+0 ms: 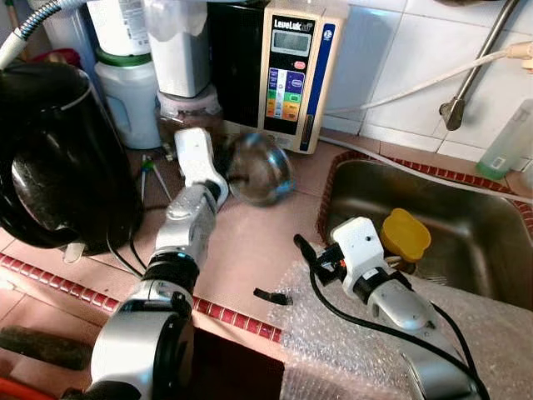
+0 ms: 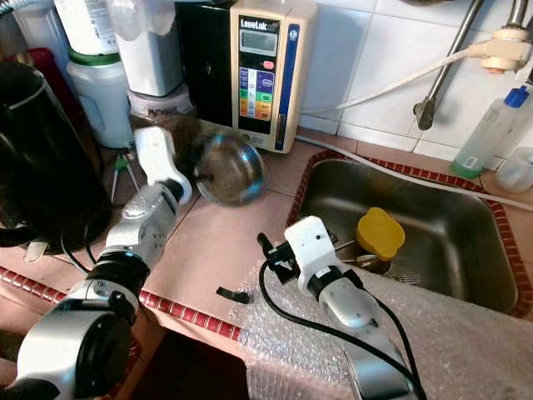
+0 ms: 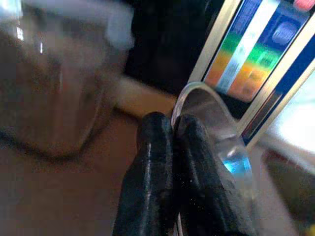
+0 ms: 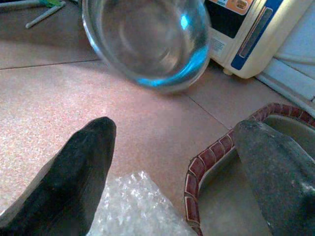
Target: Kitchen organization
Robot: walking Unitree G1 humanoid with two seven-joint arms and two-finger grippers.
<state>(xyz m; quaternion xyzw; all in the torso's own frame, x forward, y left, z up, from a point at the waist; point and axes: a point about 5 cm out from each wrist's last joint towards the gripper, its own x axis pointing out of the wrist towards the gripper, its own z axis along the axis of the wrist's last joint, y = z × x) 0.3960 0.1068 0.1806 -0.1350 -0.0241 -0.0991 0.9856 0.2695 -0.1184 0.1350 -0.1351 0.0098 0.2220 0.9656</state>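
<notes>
A steel bowl (image 1: 260, 167) is held off the table (image 1: 250, 242), tilted and blurred, at 12 o'clock of the scene, just in front of a water machine (image 1: 293, 75). Its rim is pinched by the left gripper (image 3: 173, 129), whose fingers (image 3: 152, 172) are seen closed on the thin metal edge in the left wrist view. The left arm (image 1: 187, 218) is stretched from 7 o'clock toward the bowl.

The right gripper (image 1: 301, 247) is held low over the table at 5 o'clock, near the sink (image 1: 466, 242) edge, above a sheet of bubble wrap (image 1: 333, 333). Its fingers (image 4: 74, 177) are spread wide apart, with nothing between them; the bowl is seen ahead of them in the right wrist view, apart from them.

A yellow lid (image 1: 405, 234) is lying in the sink at 3 o'clock. A black kettle (image 1: 50, 158) is placed at 9 o'clock. White jars (image 1: 129, 92) are stacked at 11 o'clock, against the tiled wall. A spray bottle (image 2: 487, 129) is standing behind the sink at 2 o'clock. A small black piece (image 1: 273, 296) is lying on the table near the bubble wrap; what it is cannot be told.
</notes>
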